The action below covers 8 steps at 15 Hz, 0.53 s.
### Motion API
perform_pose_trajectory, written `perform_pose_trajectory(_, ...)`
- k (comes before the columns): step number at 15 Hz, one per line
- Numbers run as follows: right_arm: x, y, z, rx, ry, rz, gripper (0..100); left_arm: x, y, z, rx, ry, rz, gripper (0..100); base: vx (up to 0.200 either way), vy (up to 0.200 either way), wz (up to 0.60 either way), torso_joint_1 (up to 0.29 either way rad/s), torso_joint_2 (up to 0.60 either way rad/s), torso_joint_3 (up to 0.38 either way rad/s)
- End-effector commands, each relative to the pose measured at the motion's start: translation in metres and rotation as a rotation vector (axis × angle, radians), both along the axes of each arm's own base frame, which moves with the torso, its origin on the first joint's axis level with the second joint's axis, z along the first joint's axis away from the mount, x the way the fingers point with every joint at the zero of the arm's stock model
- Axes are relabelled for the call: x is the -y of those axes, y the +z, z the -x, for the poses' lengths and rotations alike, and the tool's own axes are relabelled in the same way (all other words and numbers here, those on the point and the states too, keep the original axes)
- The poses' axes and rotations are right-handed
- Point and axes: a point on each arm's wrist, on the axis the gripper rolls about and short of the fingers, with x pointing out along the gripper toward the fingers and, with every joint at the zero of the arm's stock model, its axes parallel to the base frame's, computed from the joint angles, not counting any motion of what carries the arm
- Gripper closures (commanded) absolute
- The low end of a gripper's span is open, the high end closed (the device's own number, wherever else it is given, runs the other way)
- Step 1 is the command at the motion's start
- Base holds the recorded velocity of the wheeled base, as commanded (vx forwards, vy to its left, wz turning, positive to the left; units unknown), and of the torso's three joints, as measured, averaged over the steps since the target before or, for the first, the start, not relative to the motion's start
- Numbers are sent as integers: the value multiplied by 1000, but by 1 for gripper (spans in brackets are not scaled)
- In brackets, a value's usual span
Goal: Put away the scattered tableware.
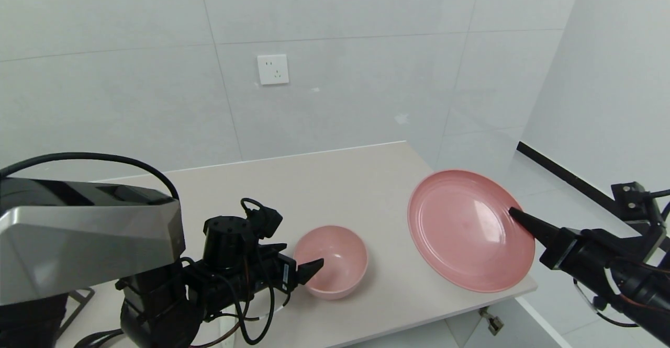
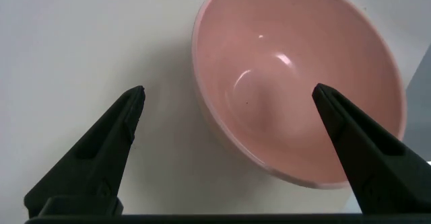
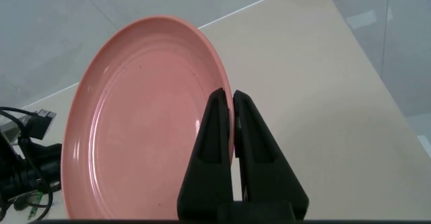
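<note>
Plate (image 1: 466, 227) — pink, tilted over the right end of the table (image 1: 324, 191) — we pinch at its rim with the right gripper (image 1: 515, 214), likely for carrying. The bowl (image 1: 335, 259) sits upright mid-table; our left gripper (image 1: 314, 267) gapes wide astride its near rim, ready to grasp.

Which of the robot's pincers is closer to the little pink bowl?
Left. The left pincer is open right at the bowl's rim; the right pincer is off to the bowl's right, shut on the edge of the pink plate.
</note>
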Motion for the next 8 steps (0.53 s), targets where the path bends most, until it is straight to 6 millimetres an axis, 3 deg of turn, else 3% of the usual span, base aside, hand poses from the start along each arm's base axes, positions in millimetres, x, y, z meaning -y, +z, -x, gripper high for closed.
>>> perform_pose_trajectory(1,0,0,0,0,1,0,100,1,-8,-1,-20,0,-8,0,0,0,0,0,0,0)
perform_pose_trajectory(7,0,0,0,0,1,0,100,7,-22,-2,-45,-4,-29,0,0,0,0,0,0,0)
perform_pose_trajectory(8,0,0,0,0,1,0,100,7,-23,-2,-51,14,-26,100,0,0,0,0,0,0)
